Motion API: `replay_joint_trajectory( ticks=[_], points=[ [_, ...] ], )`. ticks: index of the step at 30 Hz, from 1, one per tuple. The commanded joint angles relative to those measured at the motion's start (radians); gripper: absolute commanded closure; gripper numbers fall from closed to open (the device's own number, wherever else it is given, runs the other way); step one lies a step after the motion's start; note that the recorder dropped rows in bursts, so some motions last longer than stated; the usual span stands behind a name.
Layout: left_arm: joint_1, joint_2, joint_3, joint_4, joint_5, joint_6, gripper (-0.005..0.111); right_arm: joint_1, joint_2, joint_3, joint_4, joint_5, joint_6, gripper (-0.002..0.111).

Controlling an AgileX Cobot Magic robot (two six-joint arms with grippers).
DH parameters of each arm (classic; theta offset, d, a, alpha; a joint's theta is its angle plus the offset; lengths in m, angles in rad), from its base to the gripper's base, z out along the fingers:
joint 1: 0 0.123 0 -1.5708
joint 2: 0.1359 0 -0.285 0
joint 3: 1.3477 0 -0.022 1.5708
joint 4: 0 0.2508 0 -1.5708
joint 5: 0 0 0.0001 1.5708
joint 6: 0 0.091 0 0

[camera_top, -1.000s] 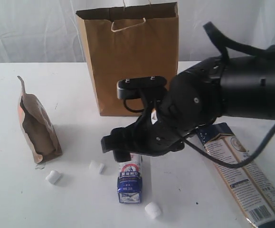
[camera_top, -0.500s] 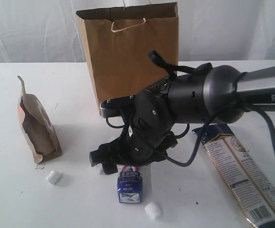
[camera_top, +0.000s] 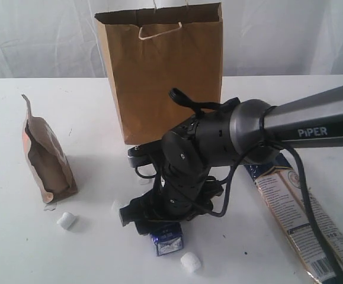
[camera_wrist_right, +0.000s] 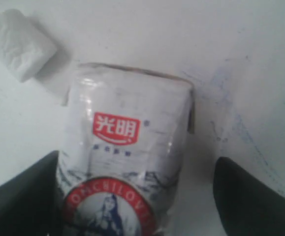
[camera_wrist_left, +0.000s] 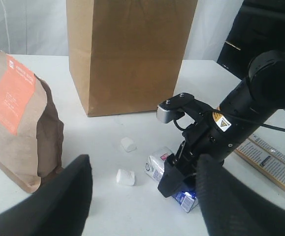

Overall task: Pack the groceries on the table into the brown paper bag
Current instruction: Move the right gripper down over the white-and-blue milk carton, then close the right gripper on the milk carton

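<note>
Curtain (camera_top: 41, 35): white, thin, hanging in loose vertical folds. It fills the whole background of the exterior view, side to side. Light passes through unevenly, and the folds read as faint grey streaks. Its lower hem is hidden. The left wrist view shows the same curtain (camera_wrist_left: 24, 24), pale and softly creased.

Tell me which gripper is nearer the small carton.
Right. The right gripper is down over the carton, jaws open either side; the left gripper hangs back, open, well short of it.
</note>
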Motion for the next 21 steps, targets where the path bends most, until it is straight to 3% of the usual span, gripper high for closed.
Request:
replay_joint_trajectory(
  ticks=[1,4,9,14,21],
  points=[
    [-0.005,-0.003,-0.006,-0.012,0.009,0.002,0.042,0.000,-0.001,-0.004,-0.011,0.007,-0.023,0.035],
    [-0.005,-0.003,-0.006,-0.012,0.009,0.002,0.042,0.000,-0.001,-0.004,-0.011,0.024,-0.029,0.047],
    [-0.005,-0.003,-0.006,-0.012,0.009,0.002,0.042,0.000,-0.011,-0.004,-0.011,0.056,-0.061,0.081],
    [-0.005,-0.003,-0.006,-0.012,0.009,0.002,0.042,-0.004,-0.084,-0.004,-0.021,0.031,-0.064,0.105],
    [-0.005,-0.003,-0.006,-0.012,0.009,0.002,0.042,-0.053,-0.292,-0.002,-0.119,-0.049,-0.011,0.108]
  ],
)
